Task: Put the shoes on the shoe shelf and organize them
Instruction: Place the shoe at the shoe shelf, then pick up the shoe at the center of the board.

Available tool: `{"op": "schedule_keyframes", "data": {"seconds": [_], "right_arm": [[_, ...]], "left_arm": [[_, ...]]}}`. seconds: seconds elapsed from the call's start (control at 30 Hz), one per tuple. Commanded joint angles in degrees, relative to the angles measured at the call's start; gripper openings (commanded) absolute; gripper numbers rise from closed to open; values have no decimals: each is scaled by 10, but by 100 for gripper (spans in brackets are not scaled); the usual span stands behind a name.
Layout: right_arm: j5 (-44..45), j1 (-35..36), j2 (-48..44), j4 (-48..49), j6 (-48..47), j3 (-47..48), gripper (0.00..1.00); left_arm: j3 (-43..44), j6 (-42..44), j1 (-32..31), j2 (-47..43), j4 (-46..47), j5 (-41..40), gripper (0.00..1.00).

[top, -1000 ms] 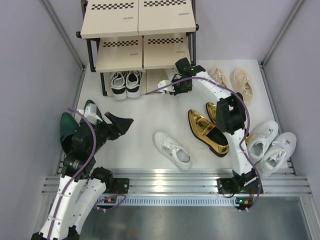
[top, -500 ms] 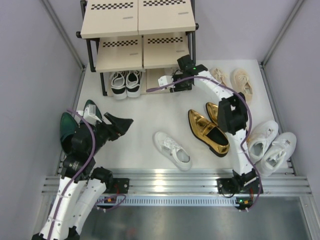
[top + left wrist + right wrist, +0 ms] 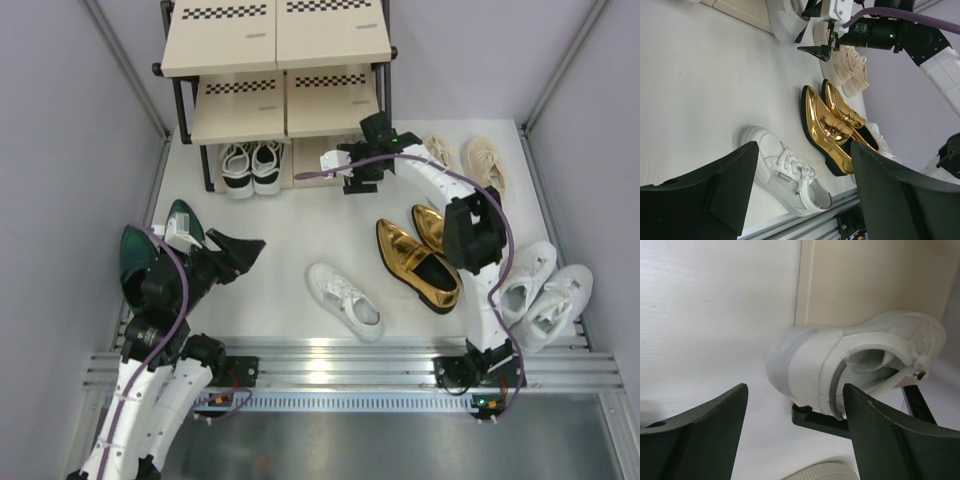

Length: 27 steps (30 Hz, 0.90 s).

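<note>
My right gripper stands with its jaws wide apart and nothing between the fingers. It is low at the front of the three-tier shoe shelf of black tube and beige boards, at the right half of the bottom tier. Just beyond my fingertips lies a white lace-up shoe. It lies across my wrist camera's view, with its heel at the left and its toe at the right, toward the shelf's beige bottom board. The heel sits over a thin black bar. I cannot tell whether the shoe stands on its sole or leans on its side.

My left gripper is also spread wide and empty, held above the white table near its left side. The glossy dark green loafers lie just beside that arm.

The second white lace-up lies alone mid-table, set diagonally with its toe toward the far left and its heel toward my bases. The shiny gold loafers sit side by side near it on the right, on much the same diagonal. The black-and-white sneakers are paired on the bottom tier's left half. The beige sneakers rest right of the shelf, and the chunky white sneakers lie near the right edge.
</note>
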Motion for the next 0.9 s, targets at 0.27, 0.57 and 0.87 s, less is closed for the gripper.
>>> {"op": "schedule_keyframes", "data": {"seconds": [0.27,0.57,0.87], "right_arm": [[-76,-5,-216,-14,148,-101,92],[-268,50,-406,-97,376,-416,89],[-123,160,-451,65,575,-558,87]], "left_arm": [[-34,-68,1,28,3,22,91],[-64,-126,-1,140,10,66,91],[-69,-154,-50,211,69,54,91]]}}
